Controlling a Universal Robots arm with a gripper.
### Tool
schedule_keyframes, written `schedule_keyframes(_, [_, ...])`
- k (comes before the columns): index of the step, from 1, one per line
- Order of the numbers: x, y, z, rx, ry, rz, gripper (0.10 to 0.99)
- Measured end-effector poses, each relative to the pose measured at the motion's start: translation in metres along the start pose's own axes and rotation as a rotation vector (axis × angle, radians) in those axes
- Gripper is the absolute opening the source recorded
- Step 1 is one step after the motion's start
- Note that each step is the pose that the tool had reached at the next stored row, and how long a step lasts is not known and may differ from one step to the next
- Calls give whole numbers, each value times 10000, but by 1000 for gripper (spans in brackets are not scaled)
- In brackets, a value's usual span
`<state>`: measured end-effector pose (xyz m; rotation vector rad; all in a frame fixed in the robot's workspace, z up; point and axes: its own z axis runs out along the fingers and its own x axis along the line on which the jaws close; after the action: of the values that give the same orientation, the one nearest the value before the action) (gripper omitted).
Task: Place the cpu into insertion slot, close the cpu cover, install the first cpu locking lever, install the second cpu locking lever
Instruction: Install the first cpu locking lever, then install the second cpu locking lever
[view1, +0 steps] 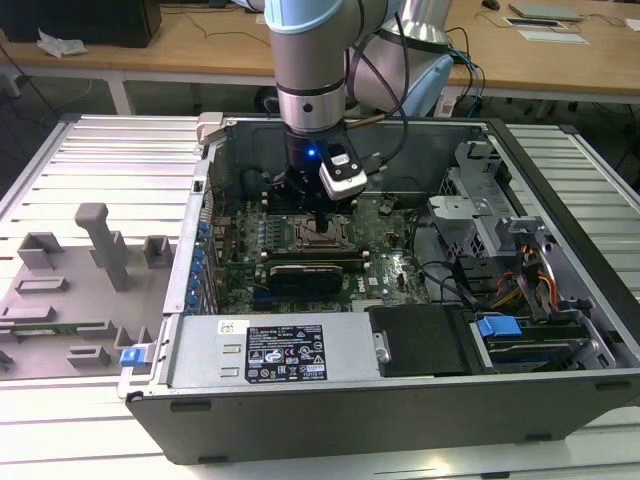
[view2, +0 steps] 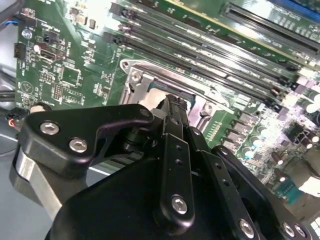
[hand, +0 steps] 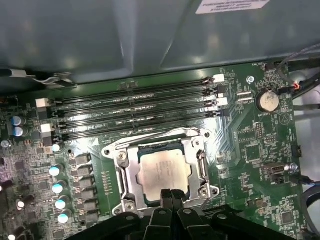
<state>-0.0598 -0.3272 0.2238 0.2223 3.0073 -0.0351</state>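
Fingers (hand: 170, 196) meet at the edge of cpu (hand: 164, 172) under cover (hand: 131, 176).

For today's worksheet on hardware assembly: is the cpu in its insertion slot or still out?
In. In the first wrist view the cpu lies flat inside the insertion slot, its silver top level, with the gripper at its edge.

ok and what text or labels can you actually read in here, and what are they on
Nothing reads clearly enough to quote.
black label on the grey housing, exterior view: print too small.
white label on the case wall, first wrist view: blurred.
cpu top: faint marking, unreadable.
motherboard lettering: too small.
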Motion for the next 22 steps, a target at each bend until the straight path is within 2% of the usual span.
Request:
schedule_keyframes(2, [-24, 12, 3, -9, 17, -100, 106])
schedule_keyframes(6, [-18, 56, -1, -13, 19, -117, 106])
schedule_keyframes(9, [-21, 92, -59, -13, 19, -119, 106])
schedule_keyframes(11, [-25, 93, -93, -15, 18, -117, 106])
schedule_keyframes(22, [-25, 92, -98, -13, 19, -117, 106])
